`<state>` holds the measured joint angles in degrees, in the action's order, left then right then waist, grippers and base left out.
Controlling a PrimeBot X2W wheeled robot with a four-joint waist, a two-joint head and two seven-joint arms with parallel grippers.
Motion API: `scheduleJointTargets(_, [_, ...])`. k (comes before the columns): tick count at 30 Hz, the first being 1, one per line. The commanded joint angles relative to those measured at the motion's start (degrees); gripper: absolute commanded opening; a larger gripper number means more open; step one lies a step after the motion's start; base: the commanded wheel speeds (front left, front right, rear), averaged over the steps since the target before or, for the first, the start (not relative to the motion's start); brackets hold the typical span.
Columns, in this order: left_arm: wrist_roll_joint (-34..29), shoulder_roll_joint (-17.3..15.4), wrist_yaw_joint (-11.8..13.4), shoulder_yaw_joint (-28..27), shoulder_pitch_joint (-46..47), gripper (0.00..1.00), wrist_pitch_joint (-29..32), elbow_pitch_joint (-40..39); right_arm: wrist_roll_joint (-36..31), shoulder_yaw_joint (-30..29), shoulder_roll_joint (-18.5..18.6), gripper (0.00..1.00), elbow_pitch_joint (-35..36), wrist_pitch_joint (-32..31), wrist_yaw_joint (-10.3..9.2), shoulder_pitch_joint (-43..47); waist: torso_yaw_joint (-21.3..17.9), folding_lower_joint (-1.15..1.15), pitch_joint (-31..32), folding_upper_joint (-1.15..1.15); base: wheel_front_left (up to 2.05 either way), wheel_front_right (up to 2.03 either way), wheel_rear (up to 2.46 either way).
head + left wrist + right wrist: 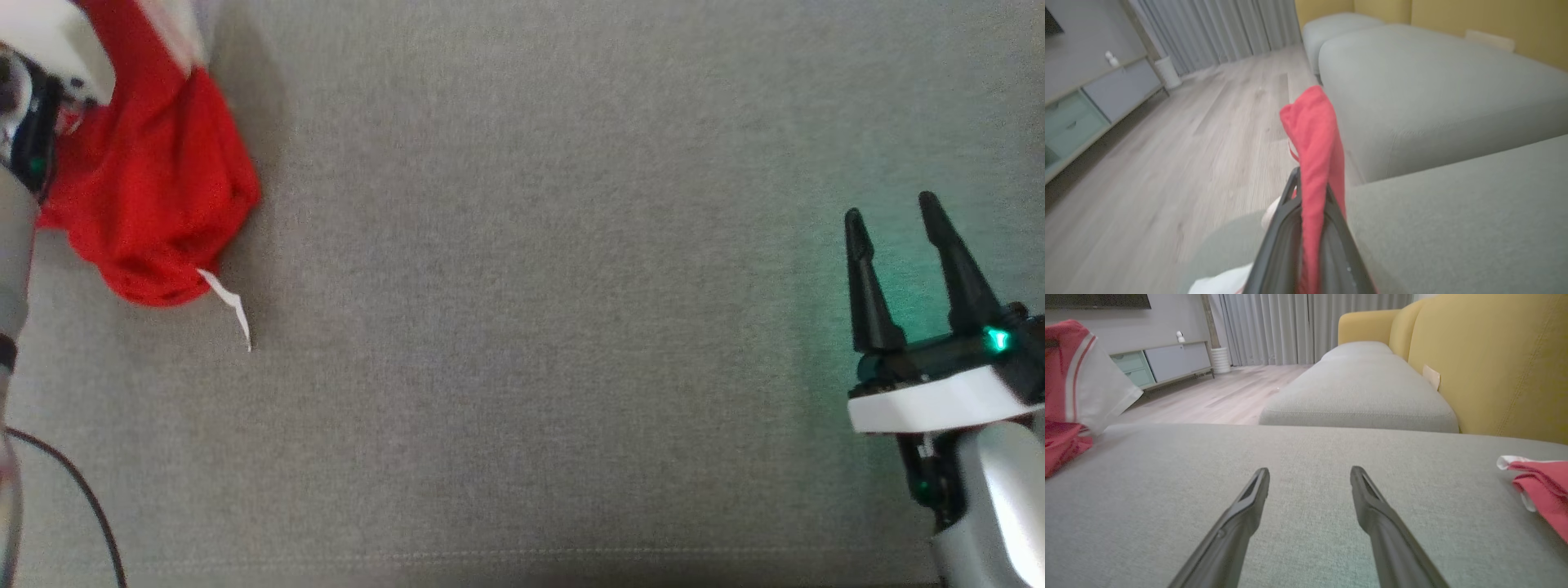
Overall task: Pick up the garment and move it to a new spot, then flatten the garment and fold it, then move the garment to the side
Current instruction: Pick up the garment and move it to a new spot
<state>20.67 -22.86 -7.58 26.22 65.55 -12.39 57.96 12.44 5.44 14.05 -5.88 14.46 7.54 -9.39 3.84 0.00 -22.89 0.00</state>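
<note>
The first step is in hand: picking the garment up to carry it to a new spot. The left gripper [1310, 183] has its fingers clamped together on a fold of the red garment [155, 204], and in the left wrist view the cloth stands up out of the pinch and trails down between the fingers. In the head view the garment hangs as a bunched red mass at the far left of the grey sofa seat [531, 327], a white tag [229, 306] dangling from its lower edge; whether its lowest part touches the seat cannot be told. The right gripper [890, 204] is at the seat's right side, well apart from the garment, fingers spread wide and holding nothing. The right wrist view shows another red-and-white cloth [1543, 490] lying at that side. The next move likely calls for carrying the garment towards the open middle of the seat, keeping the pinch firm so the fold does not slip, then setting it down where both grippers can spread it flat.
</note>
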Motion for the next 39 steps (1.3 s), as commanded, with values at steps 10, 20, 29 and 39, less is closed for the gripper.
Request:
scheduleJointTargets(10, [7.6, -5.9, 0.1, 10.6, 7.8, 0.00, -0.3, -14.3, 0.9, 3.2, -4.9, 1.00, -0.2, 0.5, -0.05, -0.1, -8.1, 0.00, 13.3, 0.00, 0.00, 0.00, 0.00])
scheduleJointTargets(20, [11.8, 1.6, 0.1, 13.2, 16.5, 0.00, -1.1, -17.9, 1.1, 3.1, -6.4, 1.00, 1.2, 0.5, -0.05, 0.2, -18.0, 0.00, 14.6, 0.00, 0.00, 0.00, 0.00])
scheduleJointTargets(29, [9.0, 2.8, 0.1, 17.3, 11.8, 0.00, -2.5, -18.1, 1.1, 3.2, -7.1, 1.00, 1.9, 0.5, -0.05, 0.3, -19.9, 0.00, 11.6, 0.00, 0.00, 0.00, 0.00])
scheduleJointTargets(39, [9.5, 4.5, 3.1, 8.4, -16.6, 0.00, -2.6, -30.0, 0.3, 1.7, -7.1, 1.00, 2.2, 0.5, -0.05, 1.8, -15.6, 0.00, 10.5, 0.00, 0.00, 0.00, 0.00])
